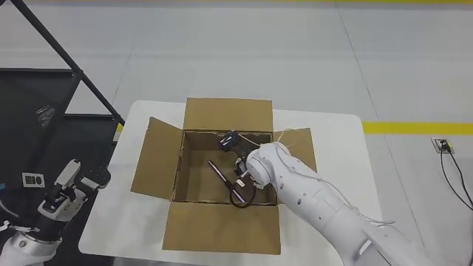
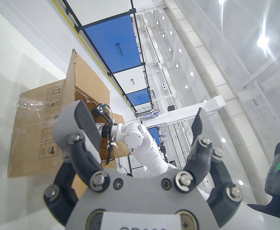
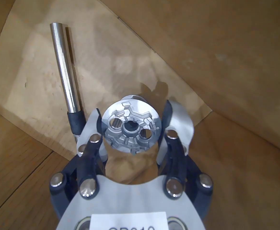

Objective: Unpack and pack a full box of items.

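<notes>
An open cardboard box (image 1: 222, 229) stands on the white table (image 1: 325, 129). My right gripper (image 1: 242, 164) is down inside it. Seen from the right wrist, the right gripper (image 3: 133, 110) is closing on a round metal disc (image 3: 130, 126) with holes and raised ribs, one finger on each side. A shiny metal rod (image 3: 64, 68) with a dark sleeve around its middle lies on the box floor beside it; the rod (image 1: 219, 171) also shows from above. My left gripper (image 1: 63, 186) hangs off the table's left edge. In the left wrist view the left gripper (image 2: 141, 113) is open, holding nothing.
The box flaps (image 1: 151, 159) stand open on all sides. A dark ring-like shape (image 1: 240, 199) lies by the right gripper in the box. A black frame and mesh (image 1: 37, 118) stand left of the table. The left wrist view shows the box's outer wall (image 2: 41, 125).
</notes>
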